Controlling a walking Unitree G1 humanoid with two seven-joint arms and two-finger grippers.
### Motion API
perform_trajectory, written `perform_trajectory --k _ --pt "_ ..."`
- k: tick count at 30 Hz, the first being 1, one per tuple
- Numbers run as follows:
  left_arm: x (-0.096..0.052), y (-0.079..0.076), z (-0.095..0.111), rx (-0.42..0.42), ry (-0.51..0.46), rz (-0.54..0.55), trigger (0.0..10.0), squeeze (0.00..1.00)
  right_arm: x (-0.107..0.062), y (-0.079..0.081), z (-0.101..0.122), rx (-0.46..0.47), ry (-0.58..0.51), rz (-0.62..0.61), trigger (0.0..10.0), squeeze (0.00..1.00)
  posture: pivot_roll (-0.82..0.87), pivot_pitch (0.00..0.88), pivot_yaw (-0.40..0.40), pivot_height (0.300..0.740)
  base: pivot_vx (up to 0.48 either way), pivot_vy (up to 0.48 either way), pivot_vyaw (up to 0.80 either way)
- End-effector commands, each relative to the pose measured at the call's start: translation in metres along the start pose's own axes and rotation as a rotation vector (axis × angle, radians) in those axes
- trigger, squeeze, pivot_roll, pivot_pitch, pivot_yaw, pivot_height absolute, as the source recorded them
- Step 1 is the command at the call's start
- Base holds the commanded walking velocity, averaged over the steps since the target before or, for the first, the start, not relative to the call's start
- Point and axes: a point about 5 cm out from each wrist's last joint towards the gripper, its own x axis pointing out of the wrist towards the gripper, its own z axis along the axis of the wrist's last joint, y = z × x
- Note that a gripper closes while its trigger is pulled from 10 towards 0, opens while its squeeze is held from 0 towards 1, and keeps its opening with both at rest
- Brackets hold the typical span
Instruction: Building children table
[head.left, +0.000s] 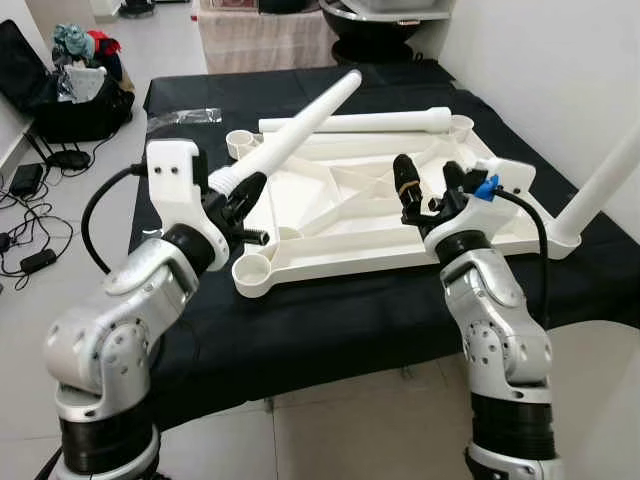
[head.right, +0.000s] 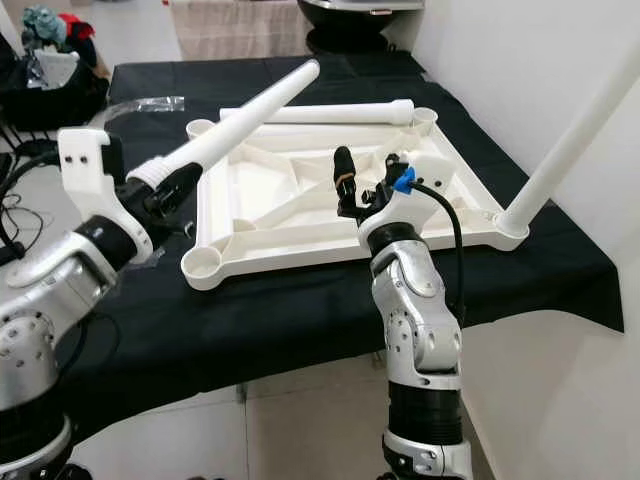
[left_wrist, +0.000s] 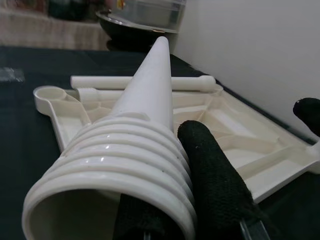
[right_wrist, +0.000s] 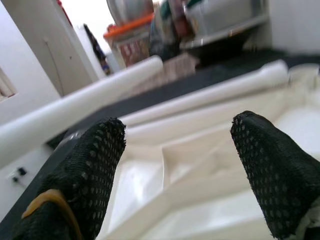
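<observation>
Leg in hand, corner socket next.
My left end effector grips the table leg by its threaded end, above the upturned tabletop on the black-clothed table; I should tip it upright over the near socket. My right end effector hovers open.

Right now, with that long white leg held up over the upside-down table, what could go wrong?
The left gripper holds the table leg only at its threaded end, so the long free end could sag or swing and knock the loose leg lying on the tabletop. The nearest corner socket sits below the gripper; a tilted leg may cross-thread or miss it. The right gripper hovers open above the tabletop, which may slide on the black cloth.
</observation>
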Motion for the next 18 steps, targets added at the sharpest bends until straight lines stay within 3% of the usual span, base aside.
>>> perform_trajectory --k 1,3,4,6,11,14,15,18 --pt "-0.006 -0.006 0.003 0.116 -0.05 -0.019 10.0 0.0 -0.002 -0.006 -0.016 0.072 0.102 -0.004 10.0 0.0 0.05 0.135 -0.079 0.74 0.0 0.0 0.0" --pt "-0.012 -0.012 -0.01 0.261 -0.024 -0.043 10.0 0.0 -0.003 -0.01 -0.03 0.133 0.195 0.003 10.0 0.0 0.05 0.135 -0.081 0.74 0.0 0.0 0.0" --pt "-0.014 -0.015 -0.015 0.292 -0.015 -0.061 10.0 0.0 -0.003 -0.011 -0.034 0.156 0.228 0.007 10.0 0.0 0.05 0.135 -0.081 0.74 0.0 0.0 0.0" --pt "-0.019 -0.022 -0.023 0.306 -0.001 -0.101 10.0 0.0 -0.004 -0.009 -0.044 0.294 0.324 0.025 10.0 0.0 0.05 0.136 -0.08 0.74 0.0 0.0 0.0" --pt "-0.023 -0.032 -0.028 0.423 -0.012 -0.143 10.0 0.0 -0.003 -0.01 -0.047 0.36 0.335 0.038 10.0 0.0 0.05 0.134 -0.086 0.74 0.0 0.0 0.0" --pt "-0.023 -0.034 -0.024 0.275 -0.043 -0.134 10.0 0.0 -0.004 -0.009 -0.051 0.439 0.366 0.067 10.0 0.0 0.06 0.134 -0.086 0.74 0.0 0.0 0.0" --pt "-0.023 -0.034 -0.024 0.275 -0.043 -0.134 10.0 0.0 -0.004 -0.009 -0.051 0.439 0.366 0.067 10.0 0.0 0.06 0.134 -0.086 0.74 0.0 0.0 0.0" --pt "-0.019 -0.021 -0.007 0.155 -0.133 -0.048 10.0 0.0 -0.005 -0.008 -0.05 0.546 0.346 0.077 10.0 0.0 0.06 0.132 -0.089 0.74 0.0 0.0 0.0"
